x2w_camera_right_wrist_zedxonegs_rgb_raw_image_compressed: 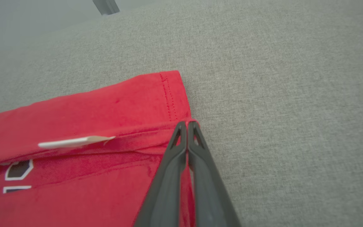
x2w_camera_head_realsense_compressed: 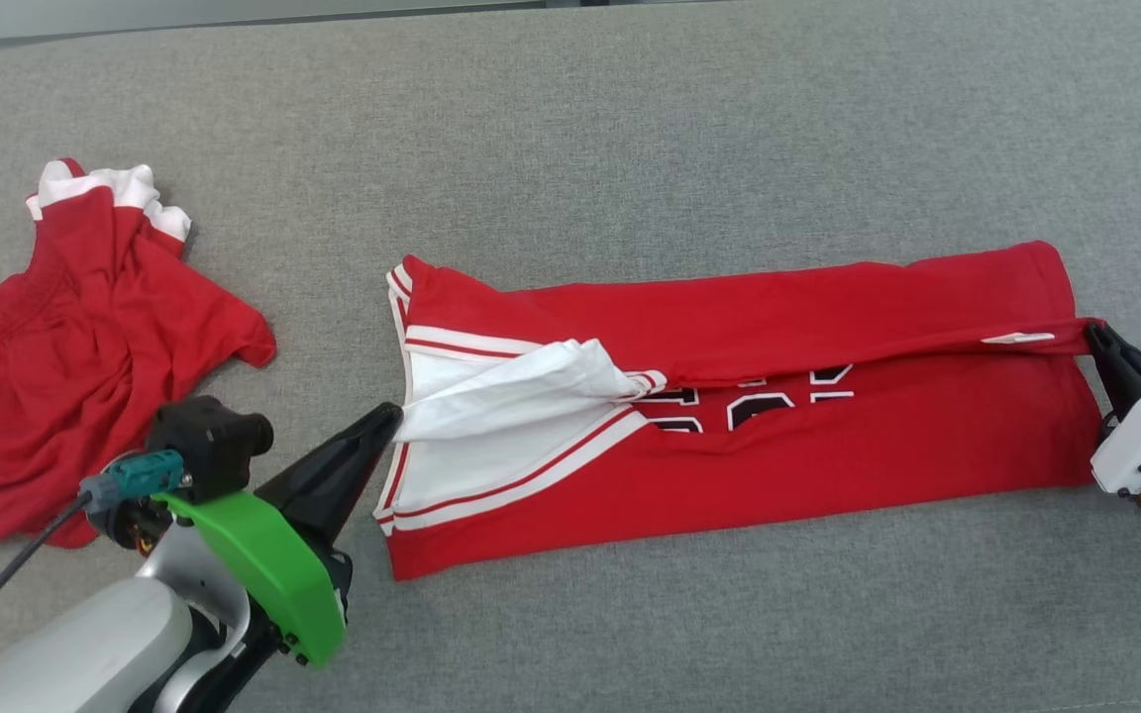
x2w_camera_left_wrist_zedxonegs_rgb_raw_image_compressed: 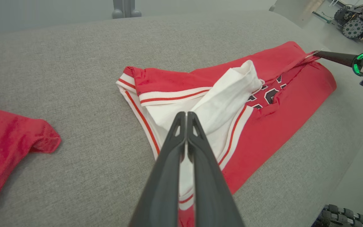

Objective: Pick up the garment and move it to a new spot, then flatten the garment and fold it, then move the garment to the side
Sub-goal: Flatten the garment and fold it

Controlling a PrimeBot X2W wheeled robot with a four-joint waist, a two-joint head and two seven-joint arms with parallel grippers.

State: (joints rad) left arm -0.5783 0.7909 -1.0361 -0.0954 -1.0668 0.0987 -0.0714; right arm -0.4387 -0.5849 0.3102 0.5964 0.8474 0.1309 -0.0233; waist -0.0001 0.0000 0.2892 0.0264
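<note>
A red jersey (x2w_camera_head_realsense_compressed: pixel 828 456) with white trim and black numbers lies lengthwise on the grey surface, its far long edge folded over toward the middle. My left gripper (x2w_camera_head_realsense_compressed: pixel 394 414) is shut on the white fabric at the jersey's left end (x2w_camera_left_wrist_zedxonegs_rgb_raw_image_compressed: pixel 228 91), lifting a white flap. My right gripper (x2w_camera_head_realsense_compressed: pixel 1093 332) is shut on the hem corner at the jersey's right end (x2w_camera_right_wrist_zedxonegs_rgb_raw_image_compressed: pixel 169 94). In the right wrist view the closed fingertips (x2w_camera_right_wrist_zedxonegs_rgb_raw_image_compressed: pixel 181 126) pinch the red fold beside a small white tag (x2w_camera_right_wrist_zedxonegs_rgb_raw_image_compressed: pixel 74 142).
A second red garment with white trim (x2w_camera_head_realsense_compressed: pixel 65 366) lies crumpled at the left of the grey padded surface (x2w_camera_head_realsense_compressed: pixel 630 129). Beyond the surface's right edge, the left wrist view shows a floor with wheeled equipment (x2w_camera_left_wrist_zedxonegs_rgb_raw_image_compressed: pixel 354 25).
</note>
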